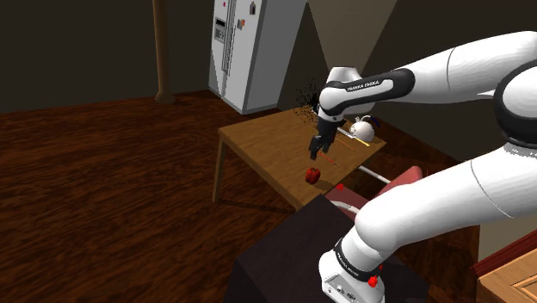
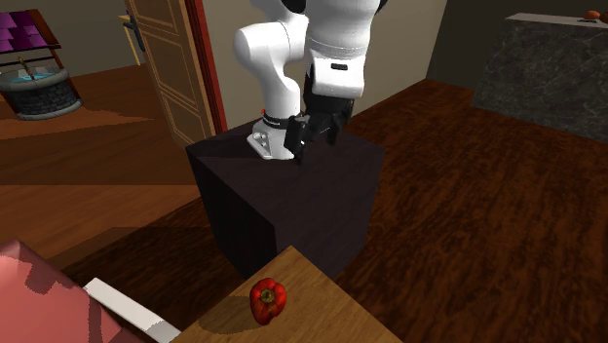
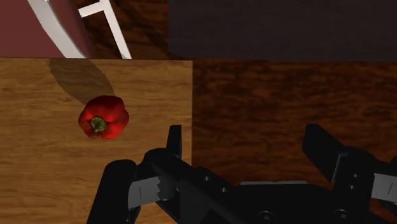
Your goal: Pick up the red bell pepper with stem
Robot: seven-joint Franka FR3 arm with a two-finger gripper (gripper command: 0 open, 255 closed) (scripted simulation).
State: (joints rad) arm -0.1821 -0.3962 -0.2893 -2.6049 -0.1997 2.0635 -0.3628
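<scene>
Arm (image 1: 447, 77): white, dark joints, enters from the right of the shoulder view and reaches toward frame centre.
Stand (image 1: 284, 258): dark box, lower centre of the shoulder view; in the second exterior view it sits mid-frame (image 2: 292, 195).
Fridge (image 1: 249, 47): white, top centre of the shoulder view, behind the surface.
Surface (image 1: 258, 142): wooden table, mid-frame in the shoulder view; one corner shows at the bottom of the second exterior view (image 2: 312, 312).
Chair (image 1: 400, 182): reddish seat, white frame, right of centre, beside the surface.
End effector (image 1: 317, 153): black, pointing down just above the pepper in the shoulder view, not touching it. Wrist view (image 3: 248, 146): fingers (image 3: 174, 143) spread wide, nothing between them.
Red bell pepper (image 1: 312, 175): on the surface near its edge, shoulder view centre; bottom centre of the second exterior view (image 2: 267, 299). Wrist view (image 3: 104, 117): green stem faces the camera; pepper lies outside the finger gap, clear of both fingers.
</scene>
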